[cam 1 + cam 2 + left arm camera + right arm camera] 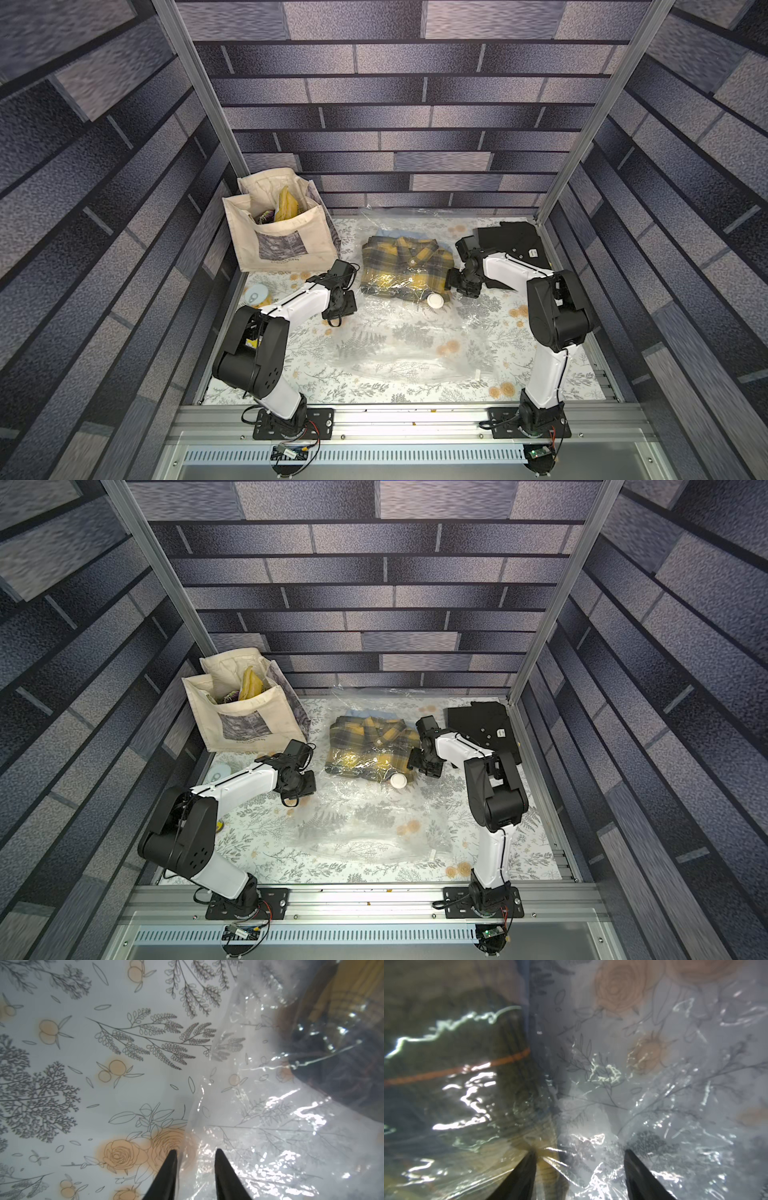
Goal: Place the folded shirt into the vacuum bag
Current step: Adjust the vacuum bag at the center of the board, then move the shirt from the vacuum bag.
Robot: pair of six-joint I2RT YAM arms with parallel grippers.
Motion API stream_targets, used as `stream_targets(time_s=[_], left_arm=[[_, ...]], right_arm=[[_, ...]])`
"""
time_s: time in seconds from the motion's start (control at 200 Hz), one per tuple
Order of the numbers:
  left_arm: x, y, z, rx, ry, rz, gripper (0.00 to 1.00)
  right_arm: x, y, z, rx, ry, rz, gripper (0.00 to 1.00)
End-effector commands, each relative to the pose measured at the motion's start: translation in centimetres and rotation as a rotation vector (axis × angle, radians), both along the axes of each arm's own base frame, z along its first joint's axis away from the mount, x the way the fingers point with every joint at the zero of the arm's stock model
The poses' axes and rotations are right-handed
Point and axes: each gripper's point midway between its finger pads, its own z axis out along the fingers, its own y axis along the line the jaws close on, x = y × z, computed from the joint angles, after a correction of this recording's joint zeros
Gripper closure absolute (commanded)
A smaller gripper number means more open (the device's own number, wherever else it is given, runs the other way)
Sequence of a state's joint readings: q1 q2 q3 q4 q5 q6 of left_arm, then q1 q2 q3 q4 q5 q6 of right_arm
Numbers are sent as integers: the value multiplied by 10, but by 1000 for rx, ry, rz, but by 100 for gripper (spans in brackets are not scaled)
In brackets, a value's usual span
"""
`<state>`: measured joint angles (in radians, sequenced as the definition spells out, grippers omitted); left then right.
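On the flowered bench (291, 386) the vacuum bag (407, 345) lies flat between the two arms, its long axis running from the robot's side toward the back wall. It is thin, glossy, crinkled film, light and limp and probably slippery, so it is best pinched at a free edge, not pressed on its face.

The shirt (399, 253) lies at the far half of the bag, collar toward the back wall and hem toward the robot, its long axis across the bag's. Glare covers its near half, which seems to be under film; the collar end looks covered too. Soft folded cloth would likely slump or unfold if dragged by one corner, so a hold at a side fold seems safer.

The right gripper (579, 1151), jaws well apart, sits at the shirt's right edge against the film. The left gripper (195, 1150), jaws narrowly apart, straddles the bag's left edge with no pinch showing yet. The white valve cap (435, 300) sits over the hem.
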<state>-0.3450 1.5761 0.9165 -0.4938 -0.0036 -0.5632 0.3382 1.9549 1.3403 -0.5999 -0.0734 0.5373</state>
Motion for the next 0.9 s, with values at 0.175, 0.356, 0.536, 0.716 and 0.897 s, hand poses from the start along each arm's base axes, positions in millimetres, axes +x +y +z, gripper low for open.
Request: stream_targets(time_s=[0.175, 0.356, 0.536, 0.716, 0.897], left_arm=[[-5, 3, 41, -11, -123, 20, 81], [-10, 15, 55, 37, -137, 39, 71], [-12, 20, 98, 113, -184, 1, 46], [-2, -15, 144, 178, -290, -132, 33], [1, -91, 159, 104, -353, -298, 29]], right_arm=[[26, 55, -7, 78, -17, 43, 34], [23, 31, 28, 32, -80, 20, 34], [22, -48, 76, -111, -148, -57, 32], [25, -112, 60, -300, -66, -131, 28], [50, -128, 53, -388, -50, -131, 25]])
